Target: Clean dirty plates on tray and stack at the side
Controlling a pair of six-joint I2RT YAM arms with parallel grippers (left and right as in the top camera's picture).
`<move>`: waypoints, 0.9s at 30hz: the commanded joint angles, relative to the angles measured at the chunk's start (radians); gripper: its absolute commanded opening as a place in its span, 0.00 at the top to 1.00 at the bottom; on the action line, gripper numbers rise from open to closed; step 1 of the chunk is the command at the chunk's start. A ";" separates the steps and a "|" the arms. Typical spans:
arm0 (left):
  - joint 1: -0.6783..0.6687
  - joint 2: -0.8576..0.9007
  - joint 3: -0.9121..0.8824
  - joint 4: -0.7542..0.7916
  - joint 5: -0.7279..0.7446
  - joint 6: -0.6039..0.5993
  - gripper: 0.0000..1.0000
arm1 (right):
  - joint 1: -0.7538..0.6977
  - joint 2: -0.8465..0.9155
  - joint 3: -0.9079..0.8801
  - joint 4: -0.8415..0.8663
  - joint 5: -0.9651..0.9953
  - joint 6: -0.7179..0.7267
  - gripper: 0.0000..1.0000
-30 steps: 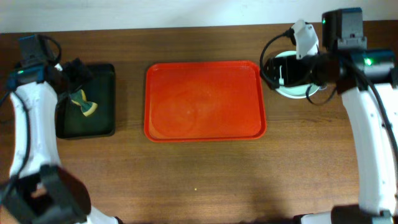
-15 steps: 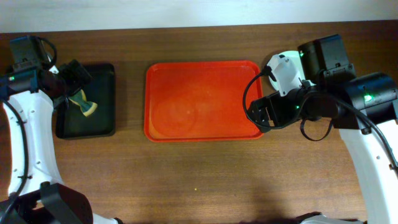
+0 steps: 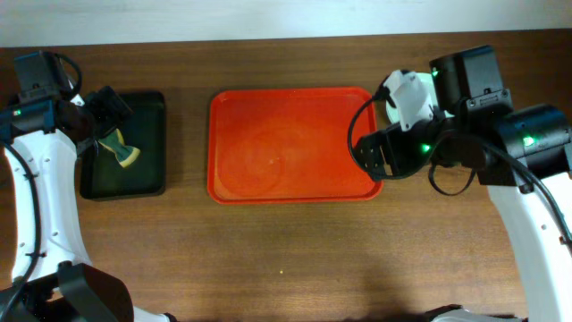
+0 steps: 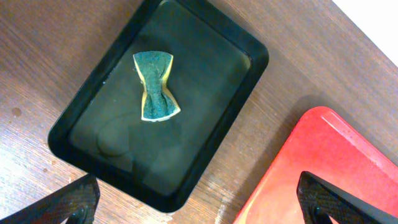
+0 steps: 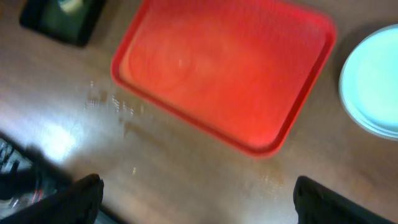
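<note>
- The large red-orange rectangular plastic tray (image 3: 290, 143) lies in the middle of the brown wooden bench (image 3: 286, 259), and nothing is on it
- The round shallow pale white-blue plates (image 5: 376, 81) sit off the tray, on the bench just beside its right short side. The right wrist view cuts them at the frame edge, but doubled rims at the lower edge suggest a stack; how many I cannot count. In the overhead view the right arm covers them
- The right claw (image 5: 198, 183) hangs above the tray's right edge with its fingers spread wide and nothing between them
- The left claw (image 4: 199, 186) is likewise spread and empty, above the small black rectangular plastic tray (image 4: 258, 59), in which a green-and-yellow sponge (image 4: 154, 86), pinched at the waist like a bow, lies by itself
- Judging by how things lie, the cleaning and stacking look finished or nearly so
- Handling, as a judgement: the plates look stiff, smooth and probably slippery, light singly but heavier as a pile, and liable to chip if knocked together
- The rim is the place to take hold, one finger over and one under. The top plate's lip stands clear of the bench, so it is the easiest to pinch; a flat centre offers no purchase
</note>
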 commanded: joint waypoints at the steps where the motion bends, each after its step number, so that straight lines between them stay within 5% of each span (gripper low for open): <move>1: 0.001 0.009 -0.008 -0.001 0.010 0.002 0.01 | 0.005 -0.098 0.001 0.025 0.001 -0.007 0.01; 6: 0.001 0.009 -0.008 -0.001 0.010 0.002 0.00 | 0.005 -0.333 -0.261 0.188 0.010 -0.008 0.01; 13: 0.001 0.009 -0.008 -0.001 0.010 0.002 0.01 | -0.033 -0.814 -1.167 0.920 0.029 -0.007 0.01; 17: 0.001 0.009 -0.008 -0.001 0.010 0.002 0.01 | -0.062 -1.042 -1.487 1.205 0.030 -0.007 0.01; 27: 0.001 0.009 -0.008 -0.001 0.010 0.002 0.01 | -0.180 -1.434 -1.741 1.298 0.036 0.020 0.02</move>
